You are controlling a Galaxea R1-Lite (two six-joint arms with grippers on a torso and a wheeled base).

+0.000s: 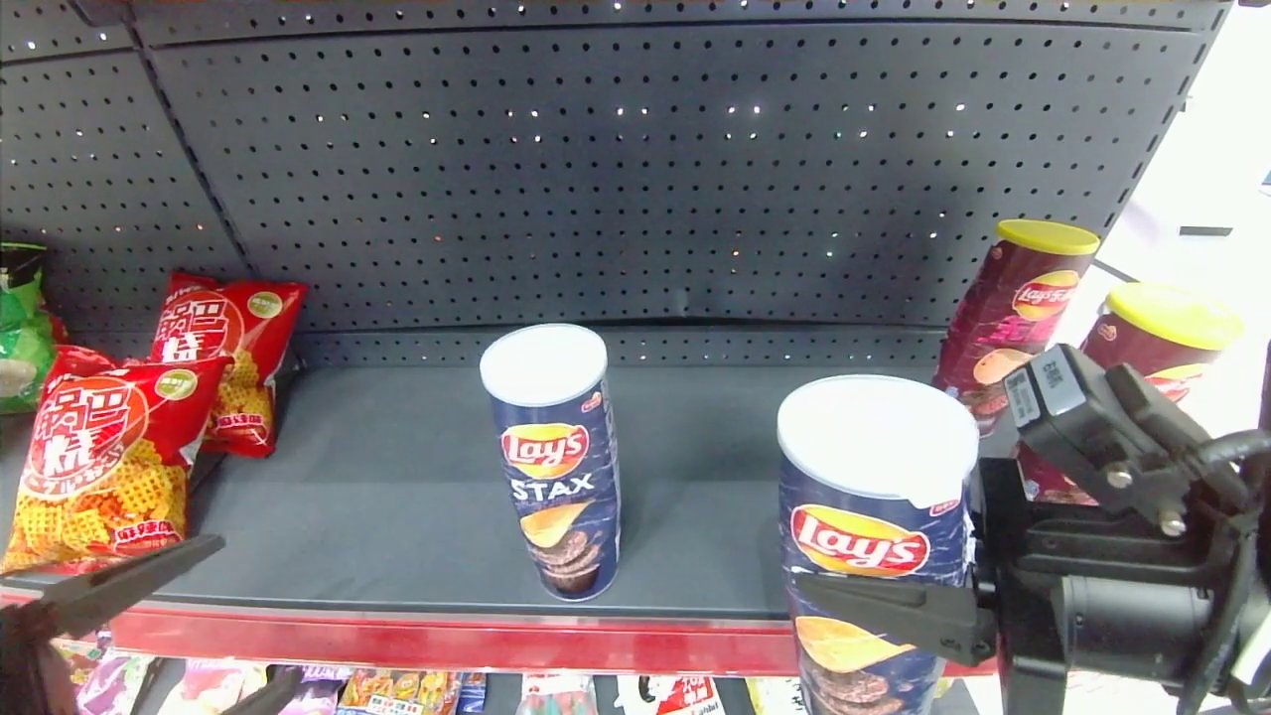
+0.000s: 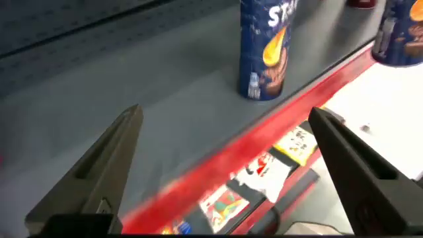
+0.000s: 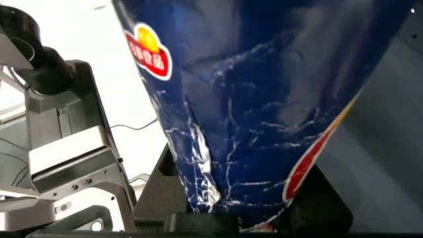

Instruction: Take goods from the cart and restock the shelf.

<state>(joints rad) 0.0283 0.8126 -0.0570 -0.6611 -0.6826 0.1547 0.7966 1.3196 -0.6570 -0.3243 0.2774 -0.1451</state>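
The tall blue chip can with a white lid point(image 1: 874, 497) is at 5 o'clock, by the grey shelf's point(image 1: 397, 516) red front edge. The right gripper's point(image 1: 884, 601) jaws pinch it. A second blue chip can point(image 1: 556, 462) stands on the shelf at its 10 o'clock. Two dark red cans with yellow lids point(image 1: 1033, 298) point(image 1: 1162, 338) stand at its 1 o'clock. The left gripper point(image 2: 225, 172), at 8 o'clock, has its jaws spread wide.

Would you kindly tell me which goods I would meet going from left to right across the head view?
green bag → front red snack bag → rear red snack bag → standing blue can → blue can held in the right gripper → maroon can → second maroon can
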